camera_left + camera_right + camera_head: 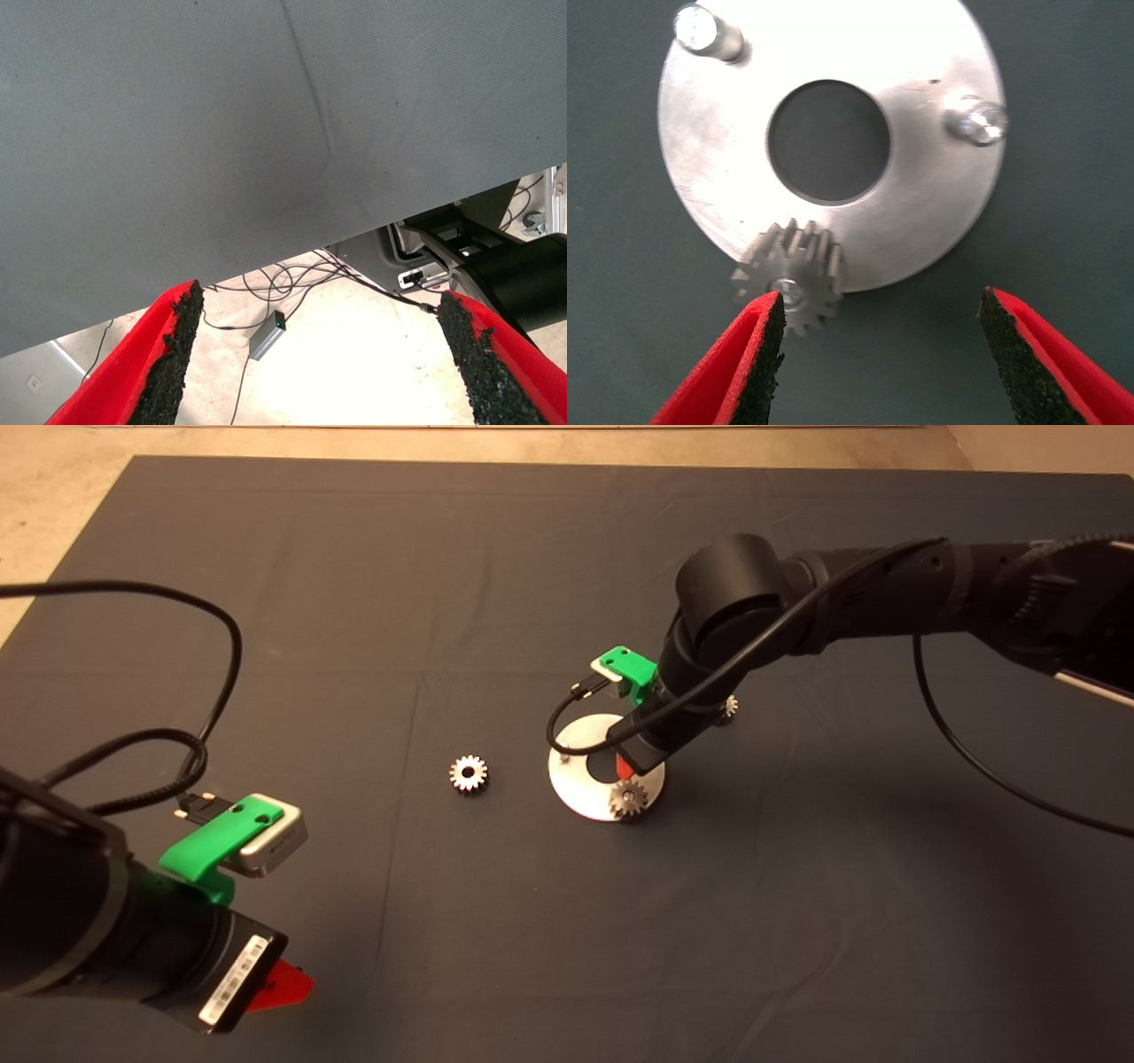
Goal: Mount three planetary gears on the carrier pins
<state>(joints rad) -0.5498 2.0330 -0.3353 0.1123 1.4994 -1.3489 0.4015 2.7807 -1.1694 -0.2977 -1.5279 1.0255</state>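
Note:
The silver disc lies at mid-mat; the right wrist view shows it with two bare carrier pins. One silver-grey gear sits on the third pin at the disc's near edge. My right gripper hovers just above the disc, open and empty, with one finger close beside that gear. A second gear lies flat on the mat left of the disc. A third gear peeks out behind the right arm. My left gripper is parked at the lower left, open and empty.
Black cables loop over the mat at the left and from the right arm. The left wrist view looks past the mat's edge at a floor with cables and a small grey box.

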